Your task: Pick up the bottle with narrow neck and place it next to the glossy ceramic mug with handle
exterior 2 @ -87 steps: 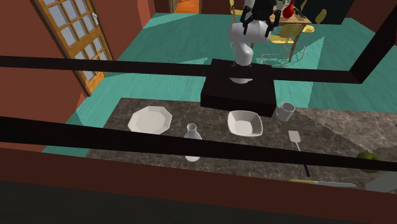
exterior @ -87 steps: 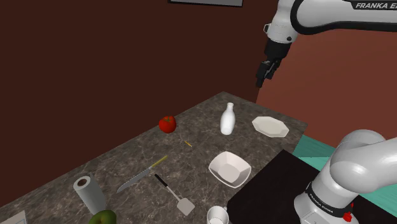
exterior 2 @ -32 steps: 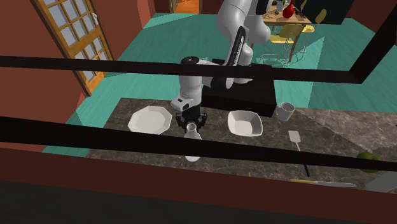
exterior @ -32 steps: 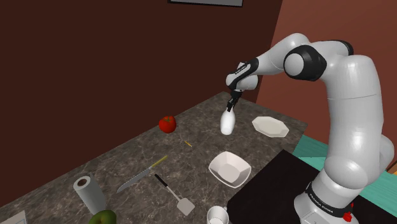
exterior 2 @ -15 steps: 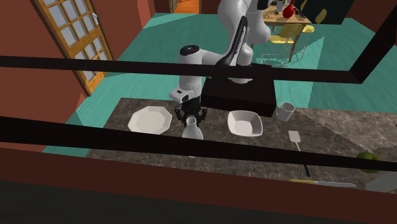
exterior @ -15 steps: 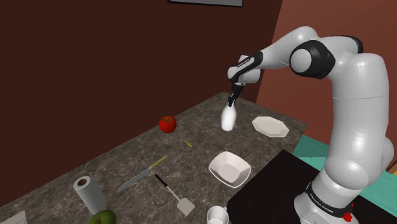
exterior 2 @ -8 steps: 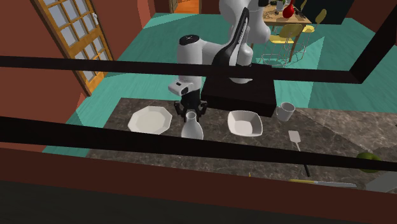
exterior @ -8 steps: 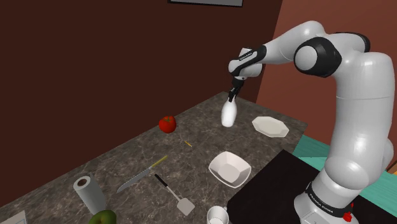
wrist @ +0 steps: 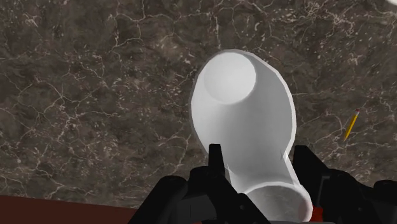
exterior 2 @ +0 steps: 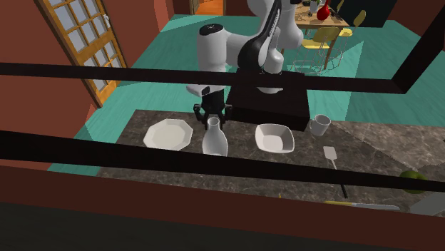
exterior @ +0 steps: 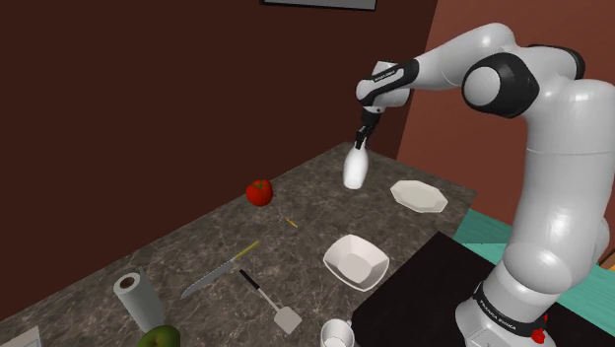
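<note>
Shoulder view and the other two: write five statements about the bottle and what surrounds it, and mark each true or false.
1. The jaws are shut on the neck of the white bottle. True.
2. The bottle stands on the dark veined counter. False: it hangs in the air above it.
3. The white mug stands on the counter beside the square white bowl. True.
4. The red fruit lies in the bowl. False: it rests on the counter, apart from the bowl.
5. The bottle is next to the mug. False: the bowl lies between them.
</note>
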